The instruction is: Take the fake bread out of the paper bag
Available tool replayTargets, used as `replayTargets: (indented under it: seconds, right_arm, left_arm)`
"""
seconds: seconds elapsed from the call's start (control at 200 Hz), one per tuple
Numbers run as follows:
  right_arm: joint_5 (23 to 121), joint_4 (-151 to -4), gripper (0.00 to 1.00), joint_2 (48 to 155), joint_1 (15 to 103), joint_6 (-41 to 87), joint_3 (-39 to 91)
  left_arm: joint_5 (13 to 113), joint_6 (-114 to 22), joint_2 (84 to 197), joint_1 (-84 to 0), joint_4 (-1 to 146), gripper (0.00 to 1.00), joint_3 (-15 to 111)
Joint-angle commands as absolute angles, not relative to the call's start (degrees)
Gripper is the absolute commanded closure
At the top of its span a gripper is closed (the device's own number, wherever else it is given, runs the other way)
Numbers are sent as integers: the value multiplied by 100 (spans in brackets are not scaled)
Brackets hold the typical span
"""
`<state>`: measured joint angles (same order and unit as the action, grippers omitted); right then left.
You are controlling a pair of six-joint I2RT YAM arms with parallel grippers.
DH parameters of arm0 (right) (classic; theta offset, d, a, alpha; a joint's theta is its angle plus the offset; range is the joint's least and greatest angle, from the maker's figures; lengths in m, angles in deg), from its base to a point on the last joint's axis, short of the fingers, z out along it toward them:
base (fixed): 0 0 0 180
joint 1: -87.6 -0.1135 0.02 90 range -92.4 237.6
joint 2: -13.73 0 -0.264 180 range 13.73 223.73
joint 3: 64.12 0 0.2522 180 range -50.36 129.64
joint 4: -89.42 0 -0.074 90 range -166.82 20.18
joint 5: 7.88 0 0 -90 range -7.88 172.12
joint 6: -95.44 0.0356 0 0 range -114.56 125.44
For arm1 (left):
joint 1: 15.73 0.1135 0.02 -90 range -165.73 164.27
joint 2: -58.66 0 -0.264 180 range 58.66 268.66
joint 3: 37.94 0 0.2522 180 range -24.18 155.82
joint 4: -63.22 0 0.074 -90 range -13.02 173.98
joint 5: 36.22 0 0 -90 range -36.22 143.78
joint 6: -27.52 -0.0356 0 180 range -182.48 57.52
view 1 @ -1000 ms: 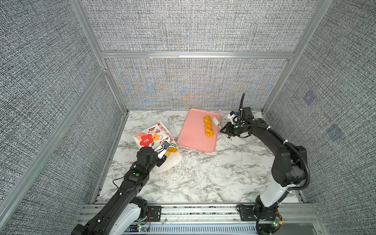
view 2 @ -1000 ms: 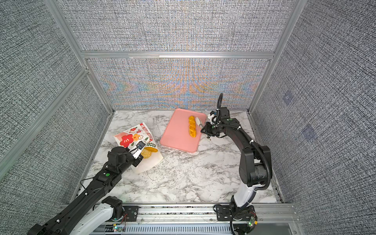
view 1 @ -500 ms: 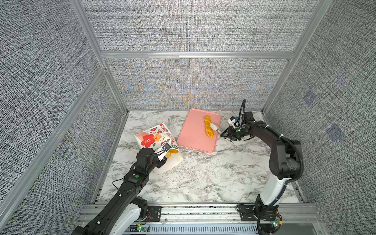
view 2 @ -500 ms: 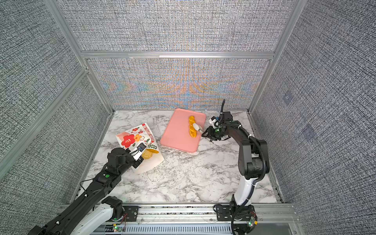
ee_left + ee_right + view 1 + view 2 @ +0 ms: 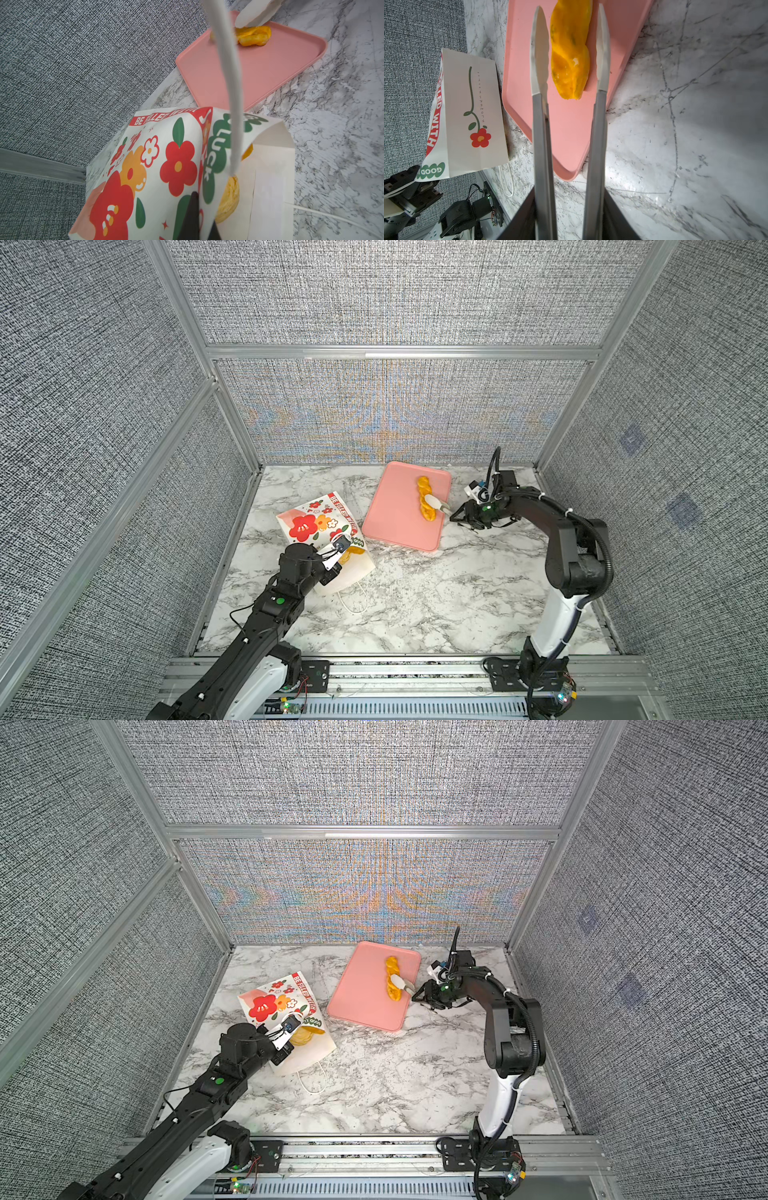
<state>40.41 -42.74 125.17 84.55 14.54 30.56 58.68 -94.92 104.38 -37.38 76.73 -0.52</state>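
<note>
Looking down the right wrist camera, I see my right gripper [image 5: 569, 220] clamped on the tongs [image 5: 542, 135]. Their white tips stand apart with the stick [image 5: 570, 54] between them, and I cannot tell whether either tip touches it. The stick lies on the tray [image 5: 566, 133], near its right edge in both top views. My left gripper [image 5: 195, 216] is pinched tight on the mouth edge of the bag [image 5: 166, 162]. The bag lies on the table [image 5: 436, 593], just left of the tray. More bread [image 5: 228, 199] shows inside the bag's mouth.
</note>
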Motion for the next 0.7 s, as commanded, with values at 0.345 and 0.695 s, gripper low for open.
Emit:
replayTargets:
  seconds: [0.345, 0.695]
  right_arm:
    - [3739, -4251, 59, 12831, 8364, 1312, 3323]
    - [4842, -3781, 81, 12464, 8070, 1440, 3493]
  left_arm:
    - [5993, -9452, 10472, -3775, 7794, 100, -54]
    - [5950, -9369, 10402, -3788, 7700, 100, -79]
